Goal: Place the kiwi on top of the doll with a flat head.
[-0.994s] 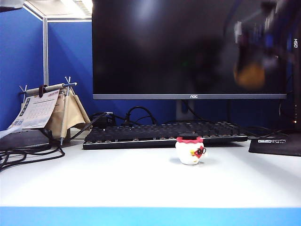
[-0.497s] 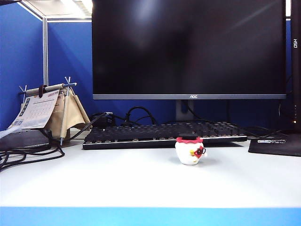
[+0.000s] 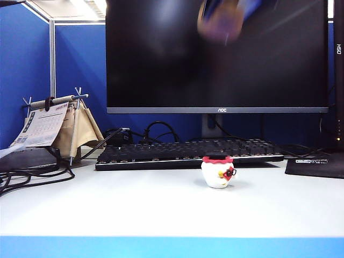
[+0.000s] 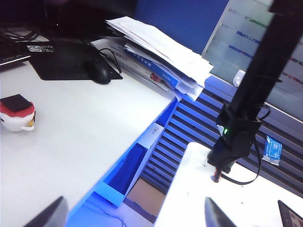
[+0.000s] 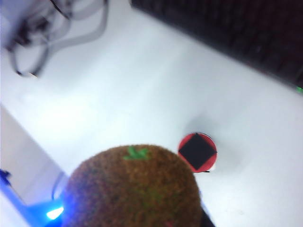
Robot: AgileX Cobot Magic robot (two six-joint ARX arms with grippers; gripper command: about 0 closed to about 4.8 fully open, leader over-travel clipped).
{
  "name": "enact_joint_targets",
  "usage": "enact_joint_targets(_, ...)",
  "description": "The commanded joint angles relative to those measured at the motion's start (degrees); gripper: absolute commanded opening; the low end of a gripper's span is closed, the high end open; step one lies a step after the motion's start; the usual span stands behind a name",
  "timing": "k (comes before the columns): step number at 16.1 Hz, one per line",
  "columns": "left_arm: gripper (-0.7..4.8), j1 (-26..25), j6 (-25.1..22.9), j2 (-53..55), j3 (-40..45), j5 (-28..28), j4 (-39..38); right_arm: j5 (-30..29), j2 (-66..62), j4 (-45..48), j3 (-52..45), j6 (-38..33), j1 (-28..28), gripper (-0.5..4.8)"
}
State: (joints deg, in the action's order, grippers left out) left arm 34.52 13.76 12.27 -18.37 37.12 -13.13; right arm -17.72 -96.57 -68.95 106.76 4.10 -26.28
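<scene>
The doll with a flat head point(image 3: 217, 172) stands upright on the white table in front of the keyboard: white body, red collar, black top, black glasses. High above it, at the top of the exterior view, my right gripper point(image 3: 228, 13) is a blur carrying the brown kiwi point(image 3: 216, 22). In the right wrist view the fuzzy kiwi point(image 5: 132, 189) fills the foreground and hides the fingers; the doll's black top point(image 5: 197, 151) shows far below, just beside the kiwi's edge. My left gripper point(image 4: 135, 215) hangs open off the table's side, far from the doll point(image 4: 16, 113).
A large dark monitor point(image 3: 215, 54) stands behind a black keyboard point(image 3: 188, 153). A calendar stand point(image 3: 48, 123) and loose cables point(image 3: 32, 177) sit at the left, a black mouse pad point(image 3: 317, 164) at the right. A mouse point(image 4: 99, 73) and a paper stack point(image 4: 156, 52) lie near the table's edge.
My right gripper with the kiwi was a blur at the upper right, left the exterior view, and now shows at the top middle, above the doll. The doll has not moved.
</scene>
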Motion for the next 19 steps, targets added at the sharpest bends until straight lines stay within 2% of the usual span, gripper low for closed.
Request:
enact_joint_targets(1,3.77,-0.02,0.11,0.04,-0.26,0.61,-0.85,4.26,-5.86,0.17,0.24,2.21,-0.02,1.97)
enact_joint_targets(3,3.76,-0.02,-0.28,0.04,-0.26,0.09,-2.43,6.21,-9.57,-0.74,0.24,3.52,-0.02,1.98)
enact_joint_targets(6,3.76,-0.02,-0.28,0.04,-0.26,0.02,-2.95,6.21,-13.46,-3.26,0.24,3.87,-0.02,1.98)
enact_joint_targets(15,3.76,-0.02,-1.62,0.02,-0.26,-0.09,-2.91,5.33,-18.23,-2.67,0.26,4.94,-0.07,1.98)
enact_joint_targets(17,3.77,-0.02,-1.81,0.02,-0.24,-2.58,-2.93,4.83,-18.56,-2.08,0.24,4.94,-0.13,1.98)
enact_joint_targets(19,3.77,-0.02,-5.29,0.02,-0.24,-6.43,-3.32,4.68,-18.6,-0.24,0.24,4.94,-0.13,1.98)
